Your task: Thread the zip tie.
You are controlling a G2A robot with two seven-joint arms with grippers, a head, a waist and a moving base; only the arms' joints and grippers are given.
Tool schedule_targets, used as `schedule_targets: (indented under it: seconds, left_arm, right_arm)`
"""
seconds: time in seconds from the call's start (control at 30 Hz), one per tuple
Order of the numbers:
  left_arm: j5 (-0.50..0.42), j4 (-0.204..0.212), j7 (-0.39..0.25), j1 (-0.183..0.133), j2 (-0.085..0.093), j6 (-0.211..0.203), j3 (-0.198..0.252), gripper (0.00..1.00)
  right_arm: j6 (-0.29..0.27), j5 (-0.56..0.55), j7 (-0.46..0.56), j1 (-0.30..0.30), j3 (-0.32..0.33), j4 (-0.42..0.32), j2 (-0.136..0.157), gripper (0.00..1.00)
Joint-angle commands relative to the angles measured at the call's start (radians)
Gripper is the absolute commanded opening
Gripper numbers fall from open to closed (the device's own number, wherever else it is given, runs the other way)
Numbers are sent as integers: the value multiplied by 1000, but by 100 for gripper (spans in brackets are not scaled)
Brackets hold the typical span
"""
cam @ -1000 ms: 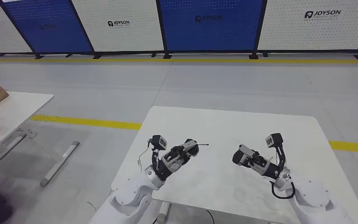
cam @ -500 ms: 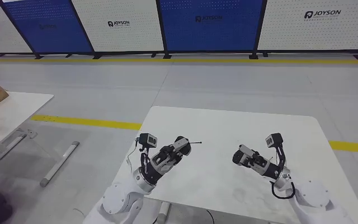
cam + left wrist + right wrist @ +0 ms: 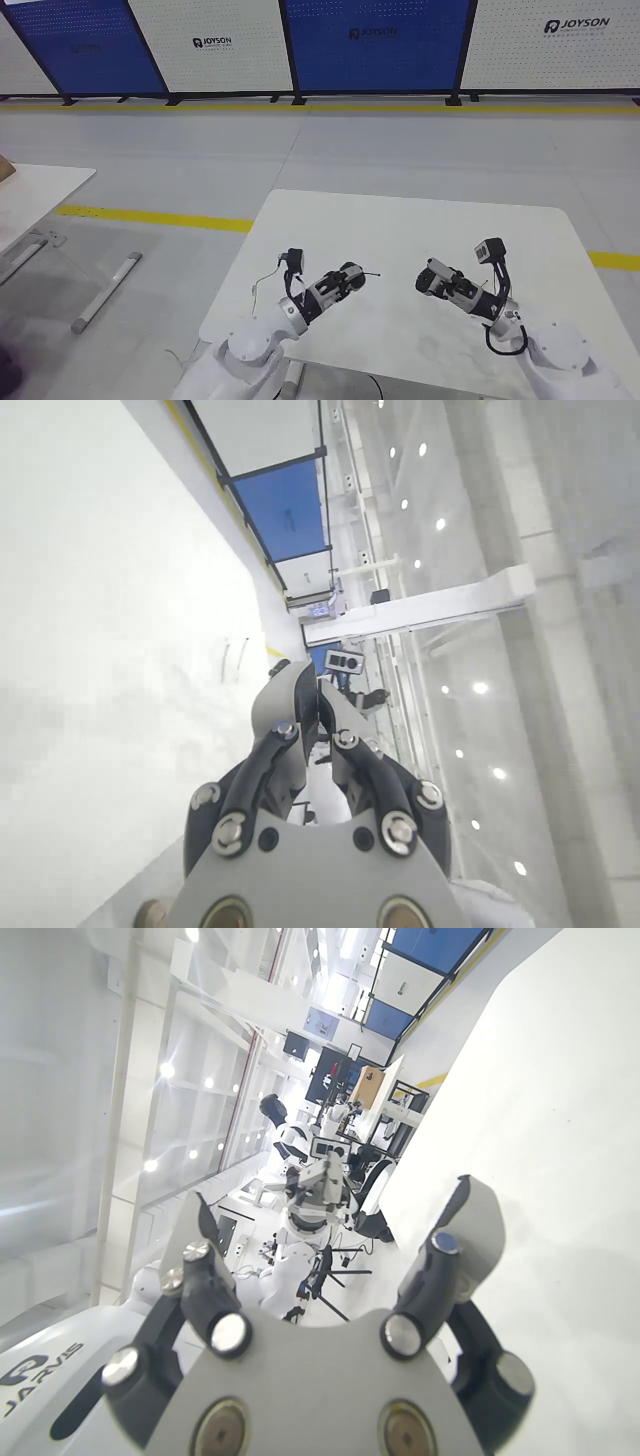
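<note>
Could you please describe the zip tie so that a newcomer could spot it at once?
Over the white table, find the left gripper, which faces the right gripper. The zip tie is the thin black strip poking from its shut jaws toward that other gripper. It is far slimmer than either gripper, and the only thing held.

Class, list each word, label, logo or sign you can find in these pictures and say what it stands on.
Brand logo with wordmark (not copied): white wall panel.
Same logo: second white wall panel.
Same wordmark, faint: blue wall panel.
Another wordmark: right arm's shell.
Poster: too small to read.
Lit display: blurred.
None on the zip tie or table.
</note>
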Motion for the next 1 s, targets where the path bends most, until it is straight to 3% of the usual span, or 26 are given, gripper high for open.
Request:
schedule_targets:
  seconds: [0.0,0.17,0.33,0.43,0.6,0.7,0.83,0.97]
  left_arm:
    - [20,41,0,-19,-2,9,19,0]
    - [45,89,21,-42,-5,12,44,0]
    - [-7,71,-3,-48,-5,-16,36,0]
    - [-32,5,-12,-22,-1,-68,7,0]
    - [-84,-198,-7,72,9,-165,-62,0]
    - [-103,-297,-8,137,14,-216,-104,0]
    - [-73,-376,-11,200,19,-255,-140,0]
    - [-51,-404,-13,233,22,-264,-158,0]
  right_arm:
    - [0,0,0,0,0,0,0,100]
    - [0,0,0,0,0,0,0,100]
    - [0,0,0,0,0,0,0,100]
    - [0,0,0,0,0,0,0,100]
    - [0,0,0,0,0,0,0,100]
    - [0,0,0,0,0,0,0,100]
    - [0,0,0,0,0,0,0,100]
    - [0,0,0,0,0,0,0,100]
